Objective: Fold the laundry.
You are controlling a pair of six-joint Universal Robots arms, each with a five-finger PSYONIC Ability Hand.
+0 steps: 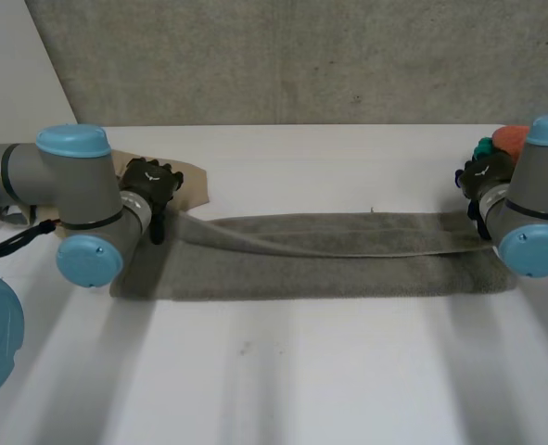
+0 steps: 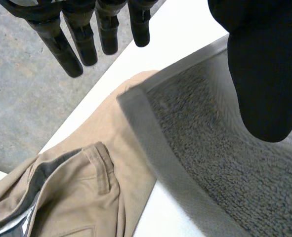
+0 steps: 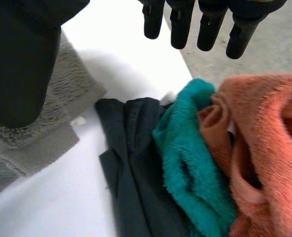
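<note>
A grey towel lies as a long band across the table, folded lengthwise with its upper layer's edge running from hand to hand. My left hand is at the towel's far left corner. Its straight fingers stand apart from the cloth and its thumb hovers over the towel. My right hand is at the far right corner, with its thumb above the towel and its fingers straight and holding nothing.
Beige trousers lie beyond the towel's left end, partly under it. By the right hand sits a heap of an orange towel, a teal cloth and a dark garment. The table's far edge is close behind both hands.
</note>
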